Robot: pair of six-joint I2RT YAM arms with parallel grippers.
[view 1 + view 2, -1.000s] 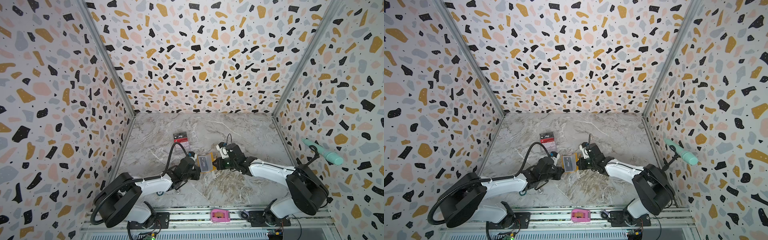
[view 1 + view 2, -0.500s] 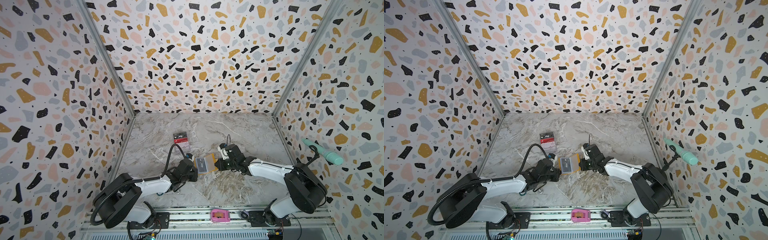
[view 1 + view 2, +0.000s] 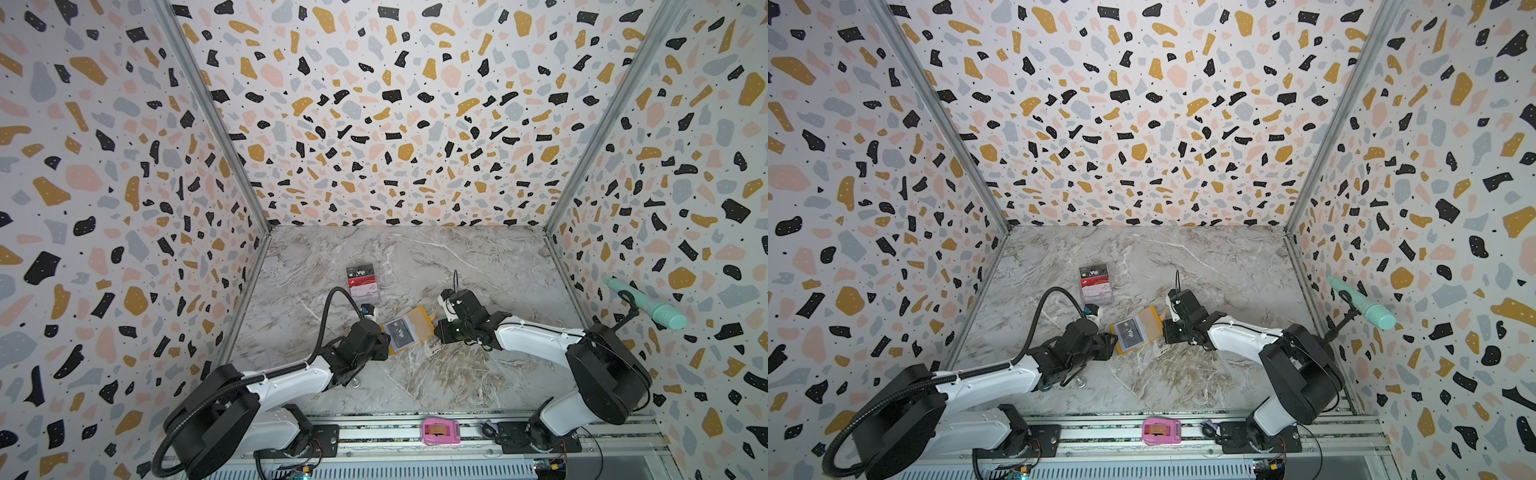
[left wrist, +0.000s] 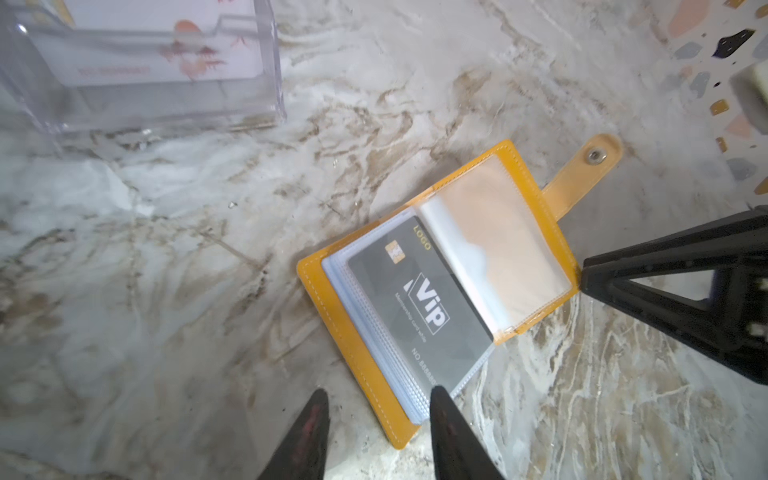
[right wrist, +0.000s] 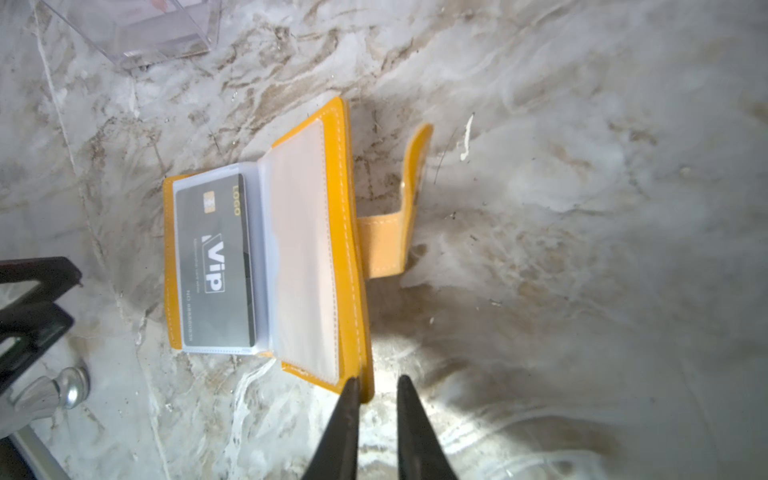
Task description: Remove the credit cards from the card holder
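Left wrist — mustard card holder [image 4: 340, 320] open, grey card [image 4: 419, 303] sleeved

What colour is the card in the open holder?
The card is dark grey; left wrist view.

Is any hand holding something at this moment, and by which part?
Nothing seems held. The left hand and the right hand each stand at a corner of the card holder with jaws apart.

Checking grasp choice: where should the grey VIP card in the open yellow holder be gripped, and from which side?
Likely its long edge beside the spine of the card holder: the empty sleeve has its notch at the spine, so sleeves seem to open there. Come from the snap tab side, nearly flat, as the grey VIP card lies flat.
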